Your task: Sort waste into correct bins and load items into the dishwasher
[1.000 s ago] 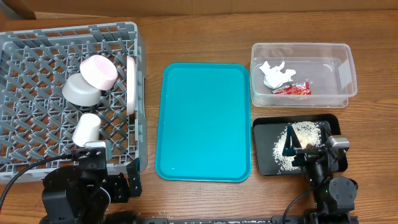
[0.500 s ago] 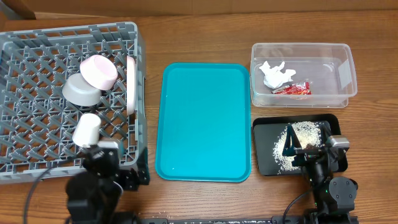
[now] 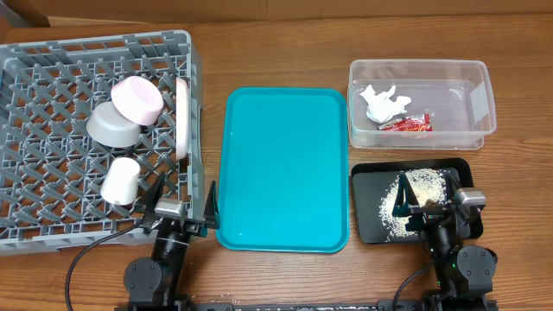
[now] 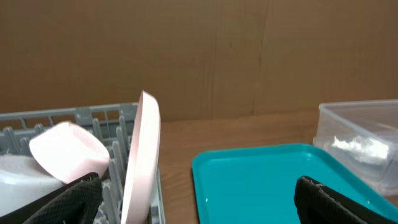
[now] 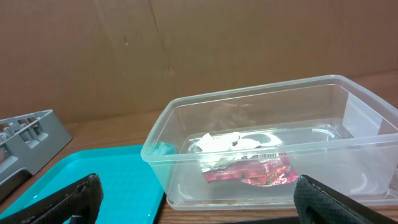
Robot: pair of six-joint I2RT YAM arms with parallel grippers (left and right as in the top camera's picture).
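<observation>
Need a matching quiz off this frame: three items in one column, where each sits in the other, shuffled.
Things
1. red crinkly snack wrapper
2. loose white rice grains
3. small pink bowl

Places
a. large grey lattice plastic dish rack
b. clear rectangular plastic tub
c. shallow black rectangular tray

Pairs: 1-b, 2-c, 3-a

both arms sit folded low at the near side, wrists level and aimed forward, the left gripper [image 3: 183,199] and the right gripper [image 3: 429,199] each with jaws spread wide apart.
</observation>
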